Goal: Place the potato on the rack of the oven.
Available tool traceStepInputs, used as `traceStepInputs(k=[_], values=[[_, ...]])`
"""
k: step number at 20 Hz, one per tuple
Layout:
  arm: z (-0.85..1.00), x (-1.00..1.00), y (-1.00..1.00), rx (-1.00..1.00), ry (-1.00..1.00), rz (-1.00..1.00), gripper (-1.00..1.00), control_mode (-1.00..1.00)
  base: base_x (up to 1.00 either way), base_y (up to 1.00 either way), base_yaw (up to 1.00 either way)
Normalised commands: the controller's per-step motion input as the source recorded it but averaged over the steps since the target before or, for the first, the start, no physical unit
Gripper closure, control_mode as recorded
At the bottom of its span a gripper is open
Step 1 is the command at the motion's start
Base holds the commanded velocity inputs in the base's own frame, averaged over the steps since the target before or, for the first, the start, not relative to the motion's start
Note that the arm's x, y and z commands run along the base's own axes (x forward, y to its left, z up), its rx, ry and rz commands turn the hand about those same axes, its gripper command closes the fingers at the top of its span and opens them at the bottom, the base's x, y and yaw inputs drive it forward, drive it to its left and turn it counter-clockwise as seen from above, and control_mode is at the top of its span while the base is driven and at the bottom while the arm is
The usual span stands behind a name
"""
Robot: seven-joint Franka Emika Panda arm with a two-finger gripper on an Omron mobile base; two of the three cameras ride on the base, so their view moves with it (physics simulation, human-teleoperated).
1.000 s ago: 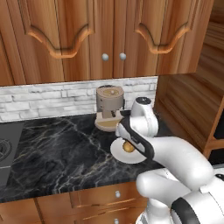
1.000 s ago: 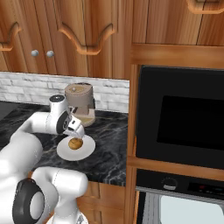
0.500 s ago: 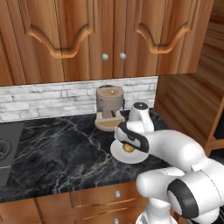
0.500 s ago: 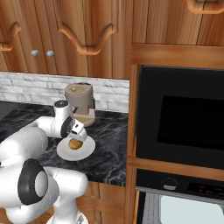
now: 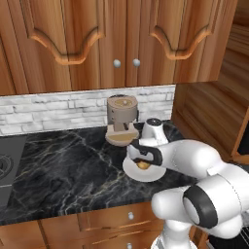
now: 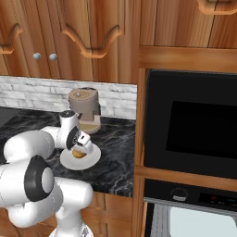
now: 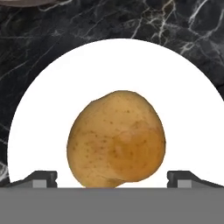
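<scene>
The small roundish golden-brown potato (image 7: 117,139) with a finely speckled matt skin lies on a smooth round white plate (image 7: 52,100), which sits on the black marble desk (image 5: 63,170) veined in pale grey. The hand view brings the potato up close: it is a blunt lump, slightly longer along a slant from that view's lower left to its upper right, with a shallow dent on its right half. The two dark fingertips (image 7: 41,178) rise at either side of it, set wide apart with plate showing between each tip and the potato, so the claw (image 7: 112,179) is open and holds nothing.

The left base view shows the claw (image 5: 142,158) bent down over the plate (image 5: 154,176) with the potato (image 5: 143,165) just under it, and behind them a tan cylindrical coffee machine (image 5: 121,124) against a pale grey brick backsplash (image 5: 48,114); a dark stovetop (image 5: 6,168) edges in at the left. The right base view adds the built-in oven (image 6: 190,127) with its knob panel and open pale glass door, set in brown wood to the right of the desk (image 6: 115,157), well apart from the potato (image 6: 79,154) and plate (image 6: 90,159). Glossy carved wooden cabinet doors (image 5: 97,39) with small round silver knobs hang above the desk.
</scene>
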Motion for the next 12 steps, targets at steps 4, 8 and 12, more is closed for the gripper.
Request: traceStepInputs(k=[4, 8, 12], values=[[-0.18, 0.16, 0.07, 0.0, 0.05, 0.0, -1.0, -1.0, 0.0, 0.0, 0.0], [-0.01, 0.11, 0.0, 0.0, 0.0, 0.0, -1.0, -1.0, 0.0, 0.0, 0.0], [-0.05, 0.14, 0.0, 0.0, 0.0, 0.0, -1.0, -1.0, 0.0, 0.0, 0.0]])
